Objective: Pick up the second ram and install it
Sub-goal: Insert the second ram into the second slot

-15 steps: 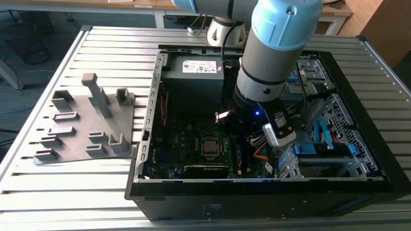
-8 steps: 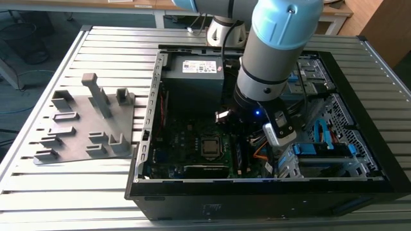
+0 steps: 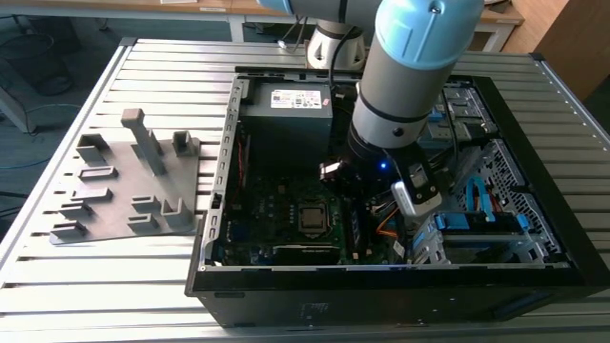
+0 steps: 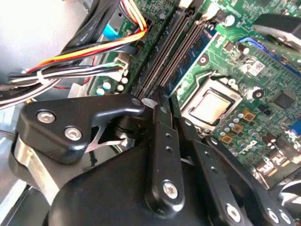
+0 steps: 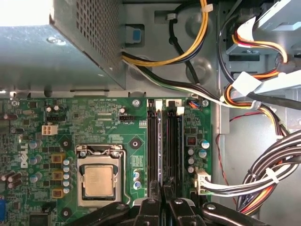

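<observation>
second ram (image 5: 162, 150): thin, long, dark memory stick, seen edge-on in the first wrist view. It runs lengthwise between the two long black memory slots (image 5: 154, 141) near one edge of the green motherboard (image 5: 108, 117). Can't tell whether it is seated in a slot or just above them.

tool (image 5: 163, 194): black fingers (image 5: 151, 207) pressed close together, pinching the near end of the stick. In the second wrist view the tool (image 4: 160, 96) comes to a point right at the slot ends, with a white slot latch (image 4: 149, 101) touching the tip.

Just beside the slots is the square silver processor (image 5: 99, 181) in its metal socket frame. On the slots' other side is a white connector (image 5: 203, 181) with a bundle of black, white, yellow and orange cables (image 5: 273, 169) running off past the board's edge. The grey perforated-metal power supply box (image 5: 70, 52) sits along the board's far edge.

In the exterior view the grey-and-light-blue arm (image 3: 410, 86) reaches straight down into the open black computer case (image 3: 381, 300). The case lies flat on the slatted metal tabletop (image 3: 96, 286), filling its middle and the exterior view's right. The grey plastic holder plate with upright blocks (image 3: 124, 186) lies beside the case, near the tabletop edge on the exterior view's left.
</observation>
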### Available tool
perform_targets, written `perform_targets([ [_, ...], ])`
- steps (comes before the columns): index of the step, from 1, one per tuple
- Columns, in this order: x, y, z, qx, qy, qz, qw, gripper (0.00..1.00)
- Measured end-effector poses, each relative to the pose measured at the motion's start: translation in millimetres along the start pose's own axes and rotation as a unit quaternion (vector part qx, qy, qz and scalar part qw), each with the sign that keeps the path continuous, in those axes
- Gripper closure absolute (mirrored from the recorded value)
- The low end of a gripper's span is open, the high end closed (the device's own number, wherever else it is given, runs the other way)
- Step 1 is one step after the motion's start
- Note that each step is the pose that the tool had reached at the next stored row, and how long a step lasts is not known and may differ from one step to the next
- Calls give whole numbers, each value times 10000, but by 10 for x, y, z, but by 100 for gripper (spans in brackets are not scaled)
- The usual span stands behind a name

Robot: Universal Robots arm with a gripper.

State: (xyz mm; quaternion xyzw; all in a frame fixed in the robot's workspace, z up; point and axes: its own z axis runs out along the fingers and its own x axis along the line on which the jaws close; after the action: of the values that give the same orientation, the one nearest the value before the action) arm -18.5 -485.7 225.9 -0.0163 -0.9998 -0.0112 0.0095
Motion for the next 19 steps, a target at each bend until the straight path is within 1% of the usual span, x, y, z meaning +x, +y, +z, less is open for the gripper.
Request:
perform_targets([
  [19,6,-5,18,-3,-1,35,10000,86],
])
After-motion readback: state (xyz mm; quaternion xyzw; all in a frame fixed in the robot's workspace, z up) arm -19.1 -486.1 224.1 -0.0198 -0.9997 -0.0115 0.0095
